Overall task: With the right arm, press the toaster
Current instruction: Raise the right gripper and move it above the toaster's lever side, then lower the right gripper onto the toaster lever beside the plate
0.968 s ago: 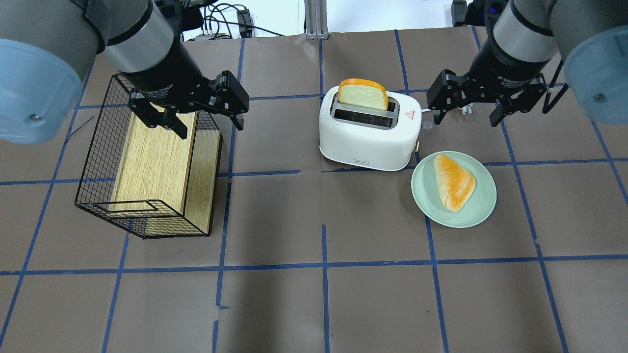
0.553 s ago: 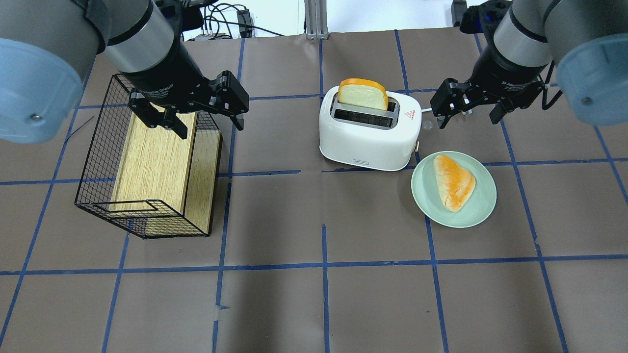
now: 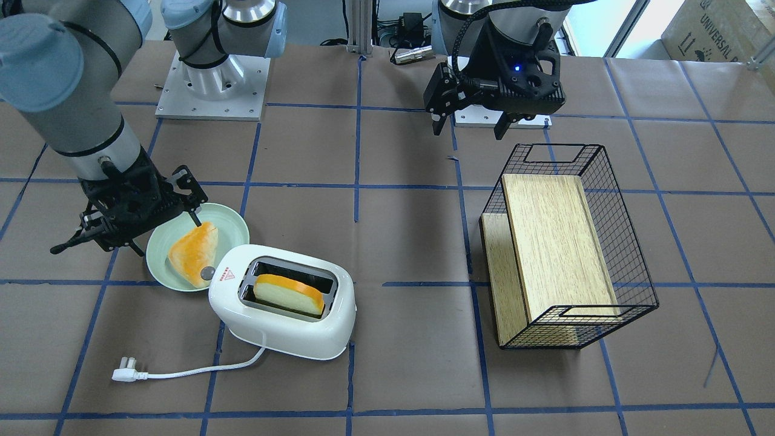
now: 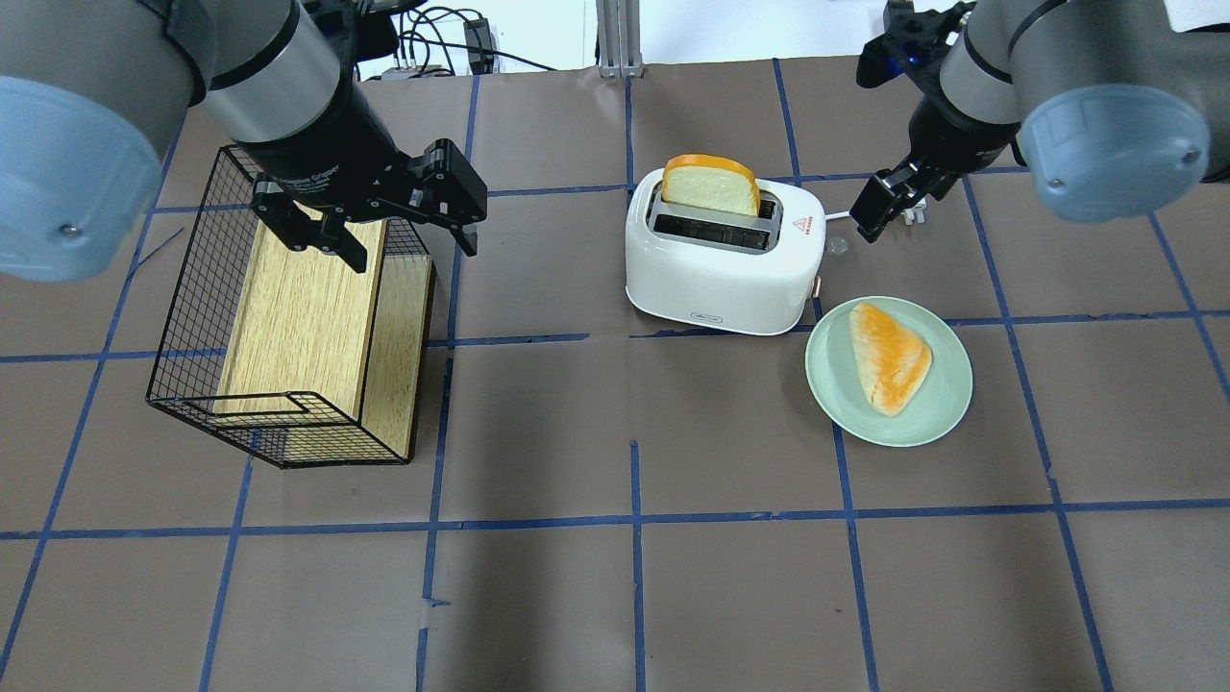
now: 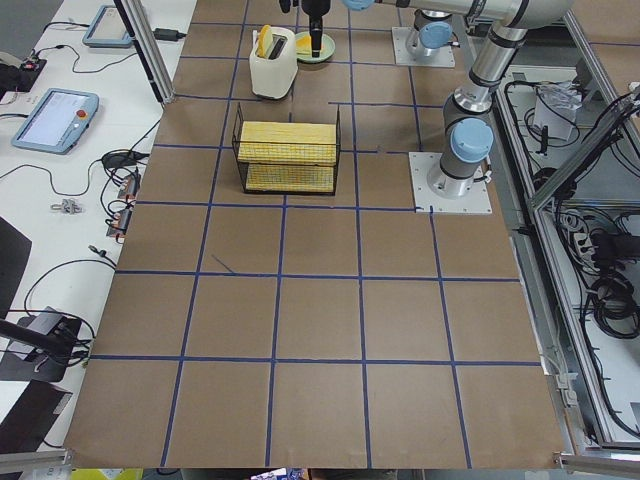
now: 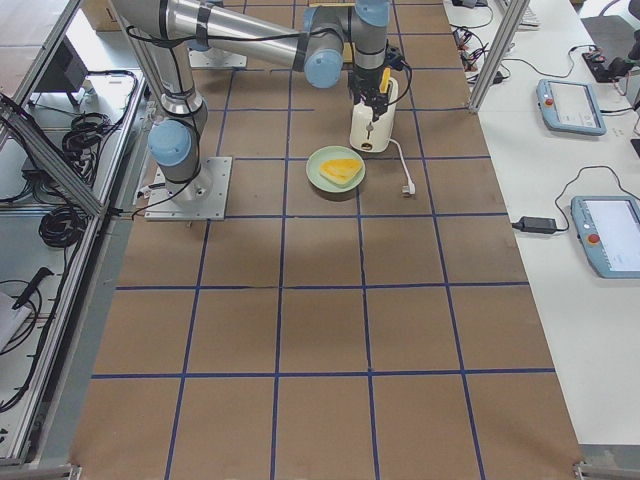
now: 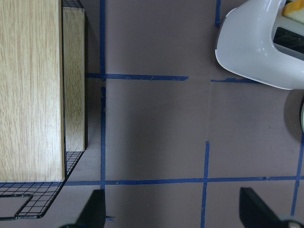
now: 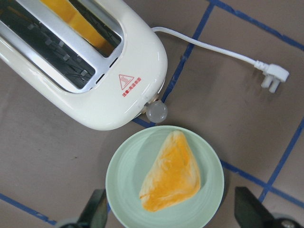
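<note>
The white toaster [image 4: 725, 255] stands mid-table with a bread slice [image 4: 711, 185] in its far slot. It also shows in the front view [image 3: 284, 315] and the right wrist view [image 8: 85, 61]. Its round lever knob [image 8: 156, 112] sticks out of the end that faces the plate. My right gripper [image 4: 889, 202] is open and empty. It hangs in the air beside that end of the toaster, touching nothing, and in the front view [image 3: 157, 230] it is over the plate's edge. My left gripper [image 4: 408, 245] is open and empty above the basket's corner.
A pale green plate [image 4: 947, 394] with a triangular bun [image 4: 889, 356] sits right next to the toaster's lever end. A black wire basket [image 4: 192, 317] holding a wooden box [image 4: 298, 317] stands on the left. The toaster's cord and plug [image 3: 124, 372] lie on the far side.
My right gripper has turned at the wrist and moved a little up and away from me, so only one finger shows from overhead. The left arm, toaster and plate have not moved.
</note>
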{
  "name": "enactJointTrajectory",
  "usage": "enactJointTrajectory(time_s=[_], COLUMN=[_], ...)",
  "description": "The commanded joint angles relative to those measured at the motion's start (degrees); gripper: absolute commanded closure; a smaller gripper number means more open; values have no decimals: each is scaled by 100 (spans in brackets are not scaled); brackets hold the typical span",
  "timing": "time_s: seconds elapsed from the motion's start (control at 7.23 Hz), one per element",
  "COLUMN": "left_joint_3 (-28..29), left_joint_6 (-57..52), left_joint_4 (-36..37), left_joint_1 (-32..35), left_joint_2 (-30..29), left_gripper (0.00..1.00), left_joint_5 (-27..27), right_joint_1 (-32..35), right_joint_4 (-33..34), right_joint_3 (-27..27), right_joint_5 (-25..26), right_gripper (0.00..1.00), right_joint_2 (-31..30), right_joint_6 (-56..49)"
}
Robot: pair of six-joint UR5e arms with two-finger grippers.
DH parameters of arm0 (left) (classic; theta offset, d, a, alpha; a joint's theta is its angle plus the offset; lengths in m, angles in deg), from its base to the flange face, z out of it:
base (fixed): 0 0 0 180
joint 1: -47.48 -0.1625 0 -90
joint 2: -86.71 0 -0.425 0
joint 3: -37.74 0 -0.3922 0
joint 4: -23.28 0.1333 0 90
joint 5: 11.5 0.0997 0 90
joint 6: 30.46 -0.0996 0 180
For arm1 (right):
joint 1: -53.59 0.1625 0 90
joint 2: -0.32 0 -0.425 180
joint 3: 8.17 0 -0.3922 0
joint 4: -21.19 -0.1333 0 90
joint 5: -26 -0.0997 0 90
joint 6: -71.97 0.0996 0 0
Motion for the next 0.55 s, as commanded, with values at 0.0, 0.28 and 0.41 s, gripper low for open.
enactJointTrajectory(time_s=[0.0,0.28,0.41], left_joint_3=[0,0,0], left_joint_6=[1,1,1], left_joint_4=[0,0,0], left_joint_1=[0,0,0], left_joint_2=[5,-4,-4], left_gripper=[0,0,0], left_joint_5=[0,0,0], right_joint_1=[-6,-6,3], right_joint_4=[126,126,109], right_joint_3=[-42,-42,-25], right_joint_5=[13,196,519], right_gripper=[67,79,84], right_joint_2=[143,126,126], right_joint_6=[-245,-254,-332])
